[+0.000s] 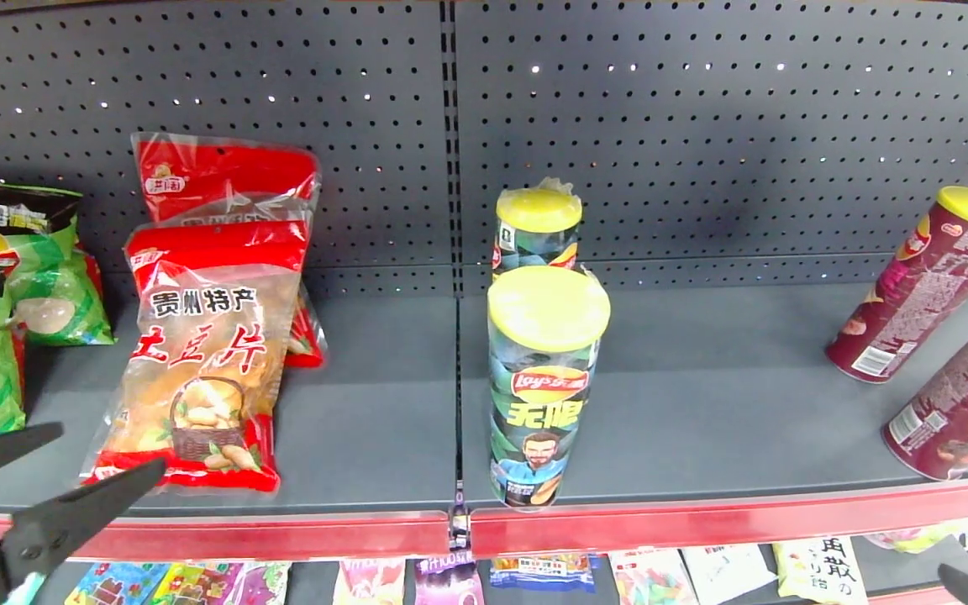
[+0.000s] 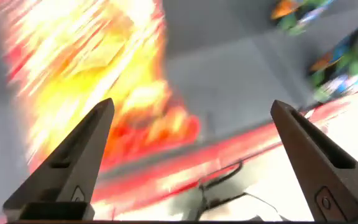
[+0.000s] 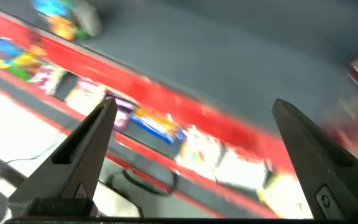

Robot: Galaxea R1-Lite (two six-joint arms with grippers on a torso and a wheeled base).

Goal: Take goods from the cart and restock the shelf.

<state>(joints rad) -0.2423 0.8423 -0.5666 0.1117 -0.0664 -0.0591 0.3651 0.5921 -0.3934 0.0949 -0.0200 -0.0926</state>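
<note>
The left gripper (image 1: 110, 445) stood wide open and empty at 8 o'clock in the head view, one fingertip in front of the lower corner of a leaning red snack bag (image 1: 198, 370) at its 1 o'clock; the right gripper (image 3: 194, 102), likewise spread and holding nothing, sat below the shelf (image 1: 702, 403) at 5 o'clock. A careless swing could have hooked that bag off the front rail (image 1: 702, 521); the yellow-lidded can (image 1: 543, 386), upright at the shelf edge near 6 o'clock, might have toppled if nudged; the maroon cans (image 1: 921, 286) at 3 o'clock stood upright.
</note>
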